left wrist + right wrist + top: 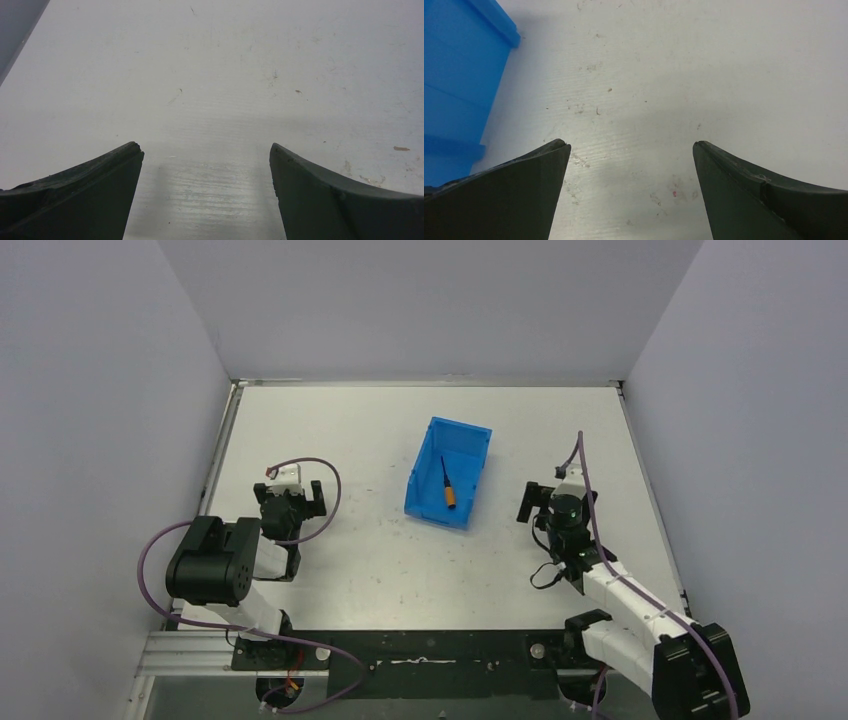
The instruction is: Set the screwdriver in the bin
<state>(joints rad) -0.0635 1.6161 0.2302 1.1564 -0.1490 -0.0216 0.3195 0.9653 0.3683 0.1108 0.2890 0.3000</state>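
Note:
The bright blue bin (473, 448) stands at the middle of the table. The small screwdriver (447, 486) with its orange handle and thin black shaft lies inside it on the bin floor. My left gripper (290, 489) is open and empty over bare table, well left of the bin; its wrist view (206, 148) shows only table between the jaws. My right gripper (546, 498) is open and empty just right of the bin; its wrist view (631, 145) shows bare table and the bin's wall (459, 75) at the left edge.
Grey walls enclose the table on the left, back and right. A black rail (430, 650) runs along the near edge between the arm bases. Purple cables loop beside the left arm (325, 485).

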